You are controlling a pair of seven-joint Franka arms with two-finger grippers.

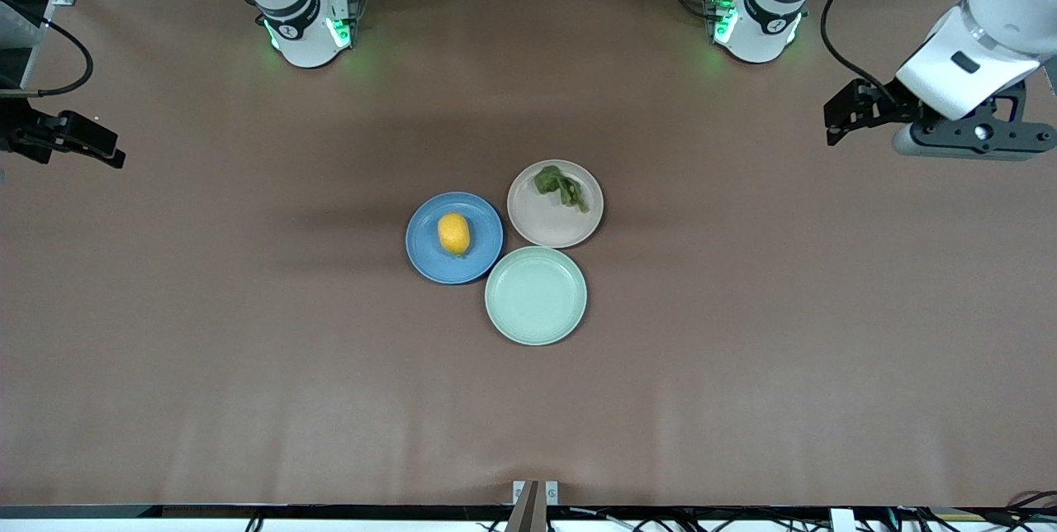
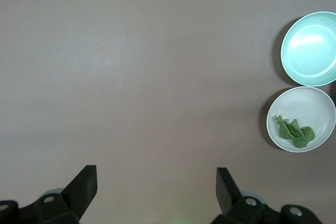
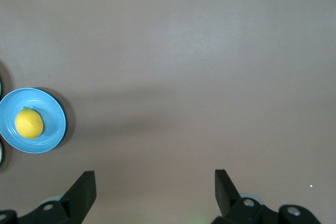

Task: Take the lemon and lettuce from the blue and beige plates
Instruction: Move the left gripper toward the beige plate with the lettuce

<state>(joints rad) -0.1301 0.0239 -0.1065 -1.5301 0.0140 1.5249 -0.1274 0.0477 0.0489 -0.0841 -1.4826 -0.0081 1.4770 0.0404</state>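
In the middle of the table a yellow-orange lemon (image 1: 453,233) lies on the blue plate (image 1: 425,258). Beside it, toward the left arm's end, a dark green lettuce (image 1: 561,185) piece lies on the beige plate (image 1: 549,226). My left gripper (image 1: 837,121) hangs open and empty over bare table at the left arm's end, well apart from the plates. My right gripper (image 1: 103,148) hangs open and empty over the right arm's end. The left wrist view shows the left gripper (image 2: 156,171) open, with the lettuce (image 2: 295,132) on the beige plate (image 2: 315,106). The right wrist view shows the right gripper (image 3: 155,174) open, with the lemon (image 3: 29,123) on the blue plate (image 3: 51,115).
An empty mint-green plate (image 1: 536,295) touches the other two and lies nearer to the front camera; the left wrist view shows this mint-green plate (image 2: 310,48) too. The brown table top (image 1: 248,334) spreads wide around the plates. Both arm bases stand along the table's edge farthest from the front camera.
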